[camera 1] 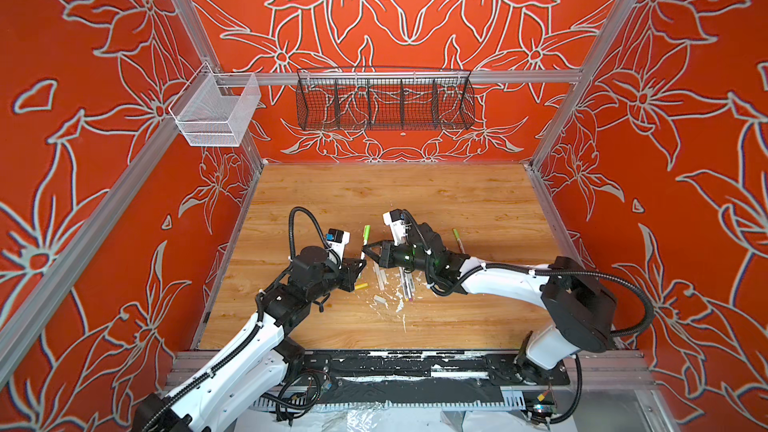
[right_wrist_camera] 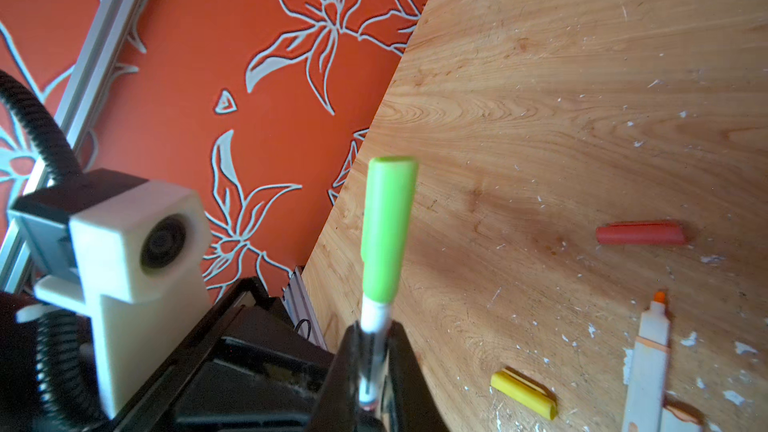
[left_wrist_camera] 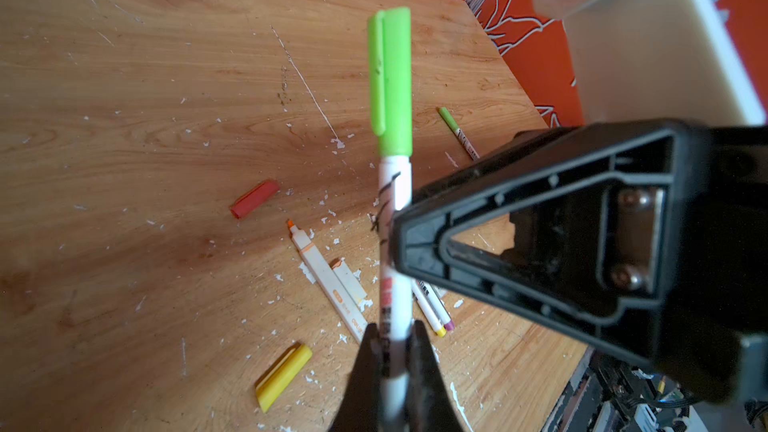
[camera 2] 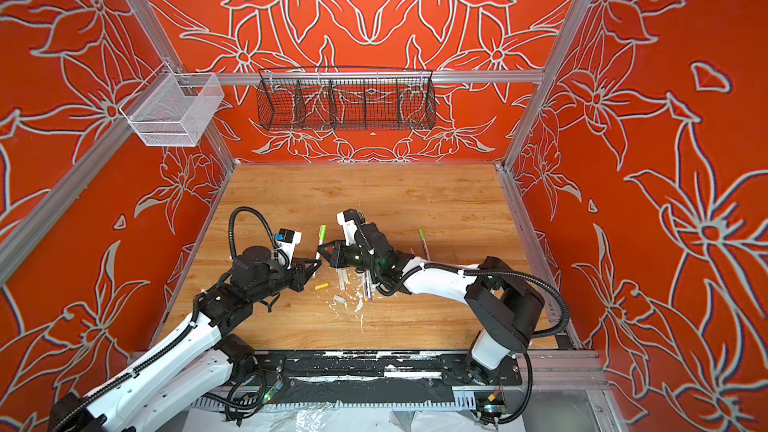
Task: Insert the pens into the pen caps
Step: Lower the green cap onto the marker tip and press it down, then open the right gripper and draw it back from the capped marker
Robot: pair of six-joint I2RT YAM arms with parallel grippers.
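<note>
- The left gripper was closed narrowly on the lower barrel of the pen.
- The right gripper was around the same pen, not yet clamped on it, higher up, just below its green cap, with the jaws narrow.
- The pen was held clear of the table by the left gripper, with the green cap seated on its far end.
- A yellow cap lay on the table near the pen's lower end, on the robot-base side.
- A grey cap lay loose further from the pen on that same side.
- A red cap lay near the pen and apart from it.
- An uncapped orange-tipped pen lay near the pen's lower barrel.
- A second pen, green-capped, lay well apart from the pen, on the right arm's side.
</note>
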